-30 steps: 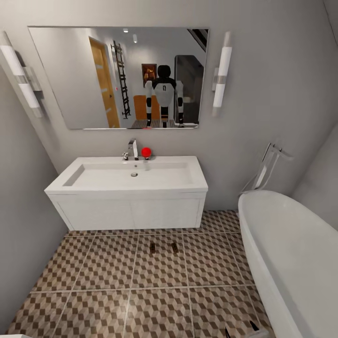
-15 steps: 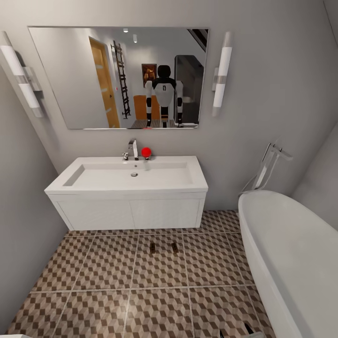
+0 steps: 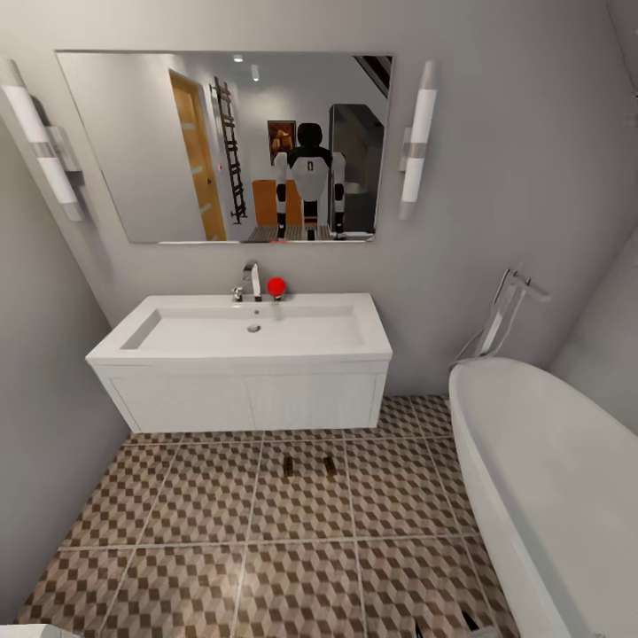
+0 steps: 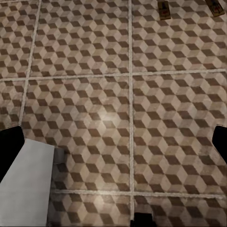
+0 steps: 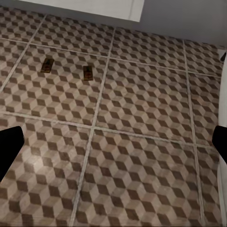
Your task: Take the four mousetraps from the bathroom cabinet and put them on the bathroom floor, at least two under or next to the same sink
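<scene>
Two mousetraps [image 3: 288,467] [image 3: 330,465] lay flat on the bathroom floor [image 3: 213,514], side by side on one tile just in front of the sink [image 3: 248,332] and its white vanity, a short gap between them. Each trap's long axis ran toward the vanity, the two roughly parallel. In the left wrist view the pair [image 4: 164,9] [image 4: 217,6] sat at the far edge of the picture, well apart from the left gripper [image 4: 113,146], whose dark fingertips [image 4: 9,146] stood wide apart at either side with bare tile between them and nothing held. In the right wrist view the traps [image 5: 47,65] [image 5: 87,72] lay ahead of the right gripper [image 5: 113,142], likewise well clear of it; its fingertips [image 5: 9,144] were spread wide over bare tile, holding and touching nothing. A white bathtub [image 3: 549,478] stood to the right of the sink, and a mirror [image 3: 226,146] hung on the wall above the basin, reflecting the robot.
</scene>
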Tool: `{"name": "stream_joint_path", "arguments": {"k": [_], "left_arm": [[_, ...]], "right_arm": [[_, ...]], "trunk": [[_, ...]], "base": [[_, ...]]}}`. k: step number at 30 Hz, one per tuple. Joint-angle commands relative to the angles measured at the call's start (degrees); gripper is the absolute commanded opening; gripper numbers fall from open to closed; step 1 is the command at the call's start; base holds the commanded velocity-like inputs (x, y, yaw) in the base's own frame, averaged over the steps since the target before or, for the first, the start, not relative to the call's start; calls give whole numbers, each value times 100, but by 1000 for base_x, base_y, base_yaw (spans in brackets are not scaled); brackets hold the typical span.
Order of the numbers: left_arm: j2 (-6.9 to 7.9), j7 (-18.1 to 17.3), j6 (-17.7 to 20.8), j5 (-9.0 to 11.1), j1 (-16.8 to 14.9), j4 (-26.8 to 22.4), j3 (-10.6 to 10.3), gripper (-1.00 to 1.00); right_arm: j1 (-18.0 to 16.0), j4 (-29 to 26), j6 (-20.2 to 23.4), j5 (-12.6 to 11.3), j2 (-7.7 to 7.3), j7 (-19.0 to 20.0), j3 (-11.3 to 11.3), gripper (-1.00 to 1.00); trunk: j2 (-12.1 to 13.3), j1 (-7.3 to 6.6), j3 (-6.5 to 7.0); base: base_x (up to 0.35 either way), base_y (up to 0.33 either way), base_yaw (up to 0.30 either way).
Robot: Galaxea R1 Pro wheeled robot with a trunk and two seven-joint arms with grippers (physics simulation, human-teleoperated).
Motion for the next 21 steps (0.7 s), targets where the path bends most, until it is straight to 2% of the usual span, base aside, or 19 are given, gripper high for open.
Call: {"name": "stream_joint_path", "arguments": {"k": [1, 6, 15, 21], "left_arm": [[-3, 25, -30, 21, -8, 19, -50, 100], [-3, 17, -33, 21, -6, 19, -50, 100], [-10, 16, -26, 18, -6, 19, -50, 100], [-39, 16, -25, 20, -6, 19, -50, 100]], "right_arm": [[-4, 1, -13, -42, 0, -19, 53, 100], [-4, 4, -11, -42, 6, -23, 58, 100], [-4, 1, -11, -42, 9, -24, 62, 100], [-4, 1, -11, -42, 9, -24, 61, 100]], "trunk": [[-11, 0, -11], [-11, 0, -11], [-11, 0, -11], [-11, 0, -11]], "base": [[-249, 0, 0], [-231, 0, 0], [-54, 0, 0], [-264, 0, 0]]}}
